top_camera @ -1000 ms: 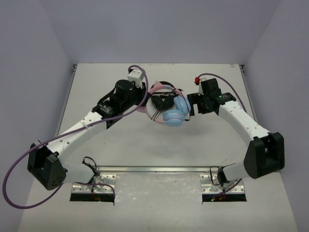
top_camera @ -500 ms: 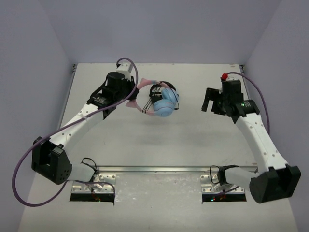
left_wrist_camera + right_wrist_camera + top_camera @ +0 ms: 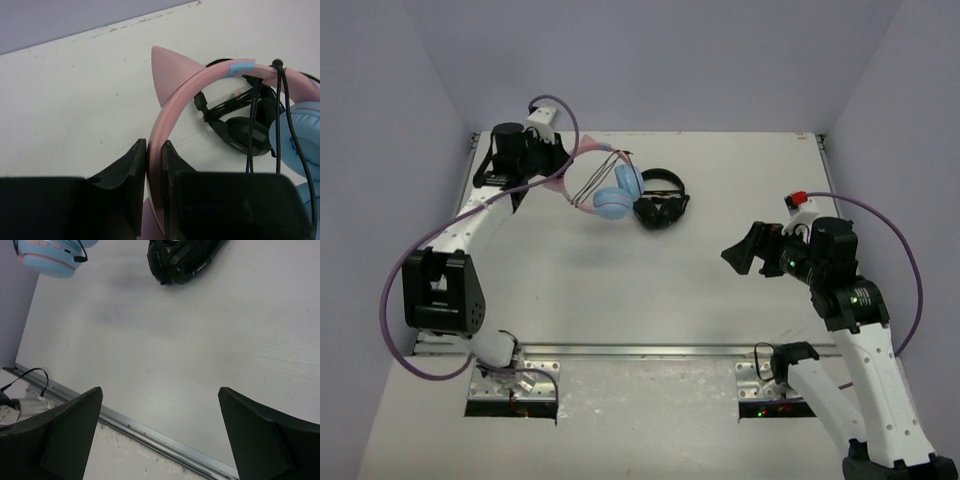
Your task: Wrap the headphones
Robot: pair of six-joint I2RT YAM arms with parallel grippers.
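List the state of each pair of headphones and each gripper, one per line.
Pink and blue headphones: gripped by the headband, cable strands crossing the band.
Black headphones: lying on the table, untouched.
Left gripper: shut on the pink headband.
Right gripper: open, empty, away from both pairs.

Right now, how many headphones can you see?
2. The blue and pink headphones are at the far left, clamped in the left gripper; the black headphones lie just right of them.
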